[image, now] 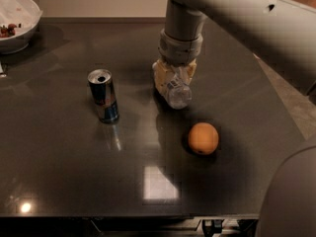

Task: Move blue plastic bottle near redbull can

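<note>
The redbull can (pixel 103 96) stands upright on the dark table (pixel 59 152), left of centre. My gripper (pixel 174 80) reaches down from above at the table's middle and is shut on the blue plastic bottle (pixel 177 93). The bottle lies tilted between the yellowish fingers (pixel 159 76), its base pointing toward the camera. The bottle is to the right of the can, with a gap of dark table between them. My arm hides the bottle's far end.
An orange round fruit (pixel 203 138) lies on the table in front of and right of the bottle. A white bowl (pixel 16 28) with some food sits at the far left corner. The table's right edge runs past my arm.
</note>
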`<action>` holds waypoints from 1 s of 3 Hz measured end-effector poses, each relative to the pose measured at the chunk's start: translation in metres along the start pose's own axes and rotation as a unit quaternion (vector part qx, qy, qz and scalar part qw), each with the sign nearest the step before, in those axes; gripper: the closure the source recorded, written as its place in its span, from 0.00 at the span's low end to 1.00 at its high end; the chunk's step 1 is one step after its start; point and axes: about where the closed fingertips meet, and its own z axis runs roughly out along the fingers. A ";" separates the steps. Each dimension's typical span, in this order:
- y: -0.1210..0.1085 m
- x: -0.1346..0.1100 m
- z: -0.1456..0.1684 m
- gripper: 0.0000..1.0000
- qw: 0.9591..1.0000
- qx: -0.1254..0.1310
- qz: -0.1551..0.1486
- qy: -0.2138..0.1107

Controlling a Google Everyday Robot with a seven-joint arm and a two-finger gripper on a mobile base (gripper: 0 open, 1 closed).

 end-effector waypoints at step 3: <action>0.094 -0.009 -0.003 1.00 0.994 -0.048 -0.100 -0.026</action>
